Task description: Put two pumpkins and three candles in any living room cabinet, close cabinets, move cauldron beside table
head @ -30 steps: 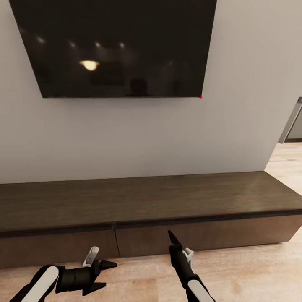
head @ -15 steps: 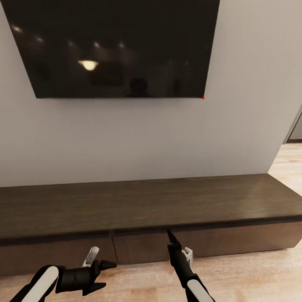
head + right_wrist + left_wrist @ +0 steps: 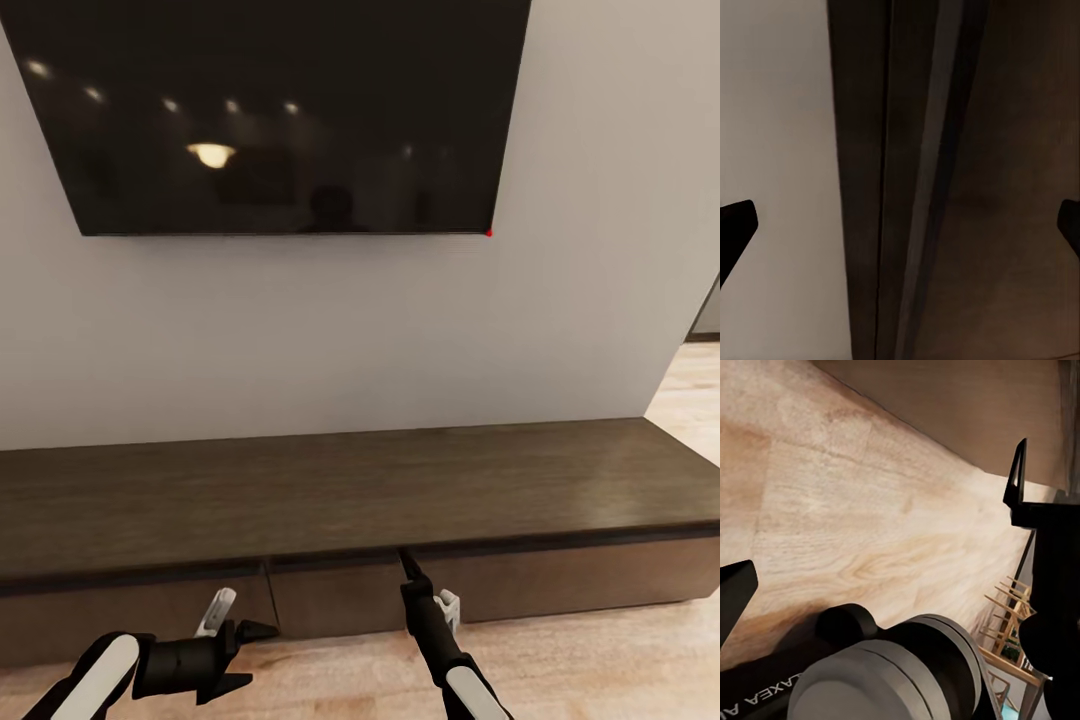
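Dark-brown cabinet [image 3: 350,500] before both empty, wide-open end effectors, left [image 3: 250,655] and right [image 3: 425,580].

One long low dark-brown wood cabinet [image 3: 330,495] stands against the pale wall. Two handle-less drawer fronts are visible on its face, both flush. One large black wall-mounted television screen [image 3: 280,110] hangs above the cabinet. Two black robot grippers are counted in front of the cabinet: one left gripper [image 3: 250,655], one right gripper [image 3: 407,567], each with two fingers spread apart.
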`<state>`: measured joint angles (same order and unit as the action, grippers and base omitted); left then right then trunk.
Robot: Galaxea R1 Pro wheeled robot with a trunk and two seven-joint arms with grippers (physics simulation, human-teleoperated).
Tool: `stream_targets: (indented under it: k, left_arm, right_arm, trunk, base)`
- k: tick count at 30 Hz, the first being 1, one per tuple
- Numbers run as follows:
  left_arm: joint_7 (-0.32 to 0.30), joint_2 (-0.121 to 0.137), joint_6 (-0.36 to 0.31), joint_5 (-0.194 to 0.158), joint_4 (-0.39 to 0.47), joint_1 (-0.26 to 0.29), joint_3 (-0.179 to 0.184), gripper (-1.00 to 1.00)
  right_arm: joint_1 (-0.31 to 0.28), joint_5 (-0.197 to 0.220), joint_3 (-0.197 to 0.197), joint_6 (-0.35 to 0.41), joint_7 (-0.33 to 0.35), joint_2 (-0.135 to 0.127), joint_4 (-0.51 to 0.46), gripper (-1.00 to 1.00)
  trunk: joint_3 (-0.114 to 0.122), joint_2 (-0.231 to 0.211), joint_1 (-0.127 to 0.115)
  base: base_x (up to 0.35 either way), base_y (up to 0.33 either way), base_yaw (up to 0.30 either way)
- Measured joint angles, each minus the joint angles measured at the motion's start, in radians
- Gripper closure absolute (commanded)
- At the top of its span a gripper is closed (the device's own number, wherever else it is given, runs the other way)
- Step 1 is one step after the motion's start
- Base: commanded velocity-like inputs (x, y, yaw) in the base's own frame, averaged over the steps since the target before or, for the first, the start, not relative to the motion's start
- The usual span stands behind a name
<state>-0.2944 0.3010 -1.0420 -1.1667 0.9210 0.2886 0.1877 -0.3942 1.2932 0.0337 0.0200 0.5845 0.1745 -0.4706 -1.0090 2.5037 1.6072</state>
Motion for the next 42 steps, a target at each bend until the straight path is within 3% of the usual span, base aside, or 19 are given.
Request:
stream_targets:
  k: [11, 42]
  left_arm:
    - [0.000, 0.001, 0.000, 0.000, 0.000, 0.000, -0.005, -1.00]
    - [0.000, 0.000, 0.000, 0.001, 0.000, 0.000, -0.004, -1.00]
  right_arm:
    - [0.000, 0.000, 0.001, 0.001, 0.000, 0.000, 0.000, -1.00]
    - [-0.002, -0.002, 0.002, 0.003, -0.002, 0.000, 0.000, -1.00]
  trunk:
    - [-0.031, 0.002, 0.004]
    - [-0.031, 0.002, 0.004]
  base:
    - [0.002, 0.000, 0.000]
    - [0.037, 0.002, 0.000]
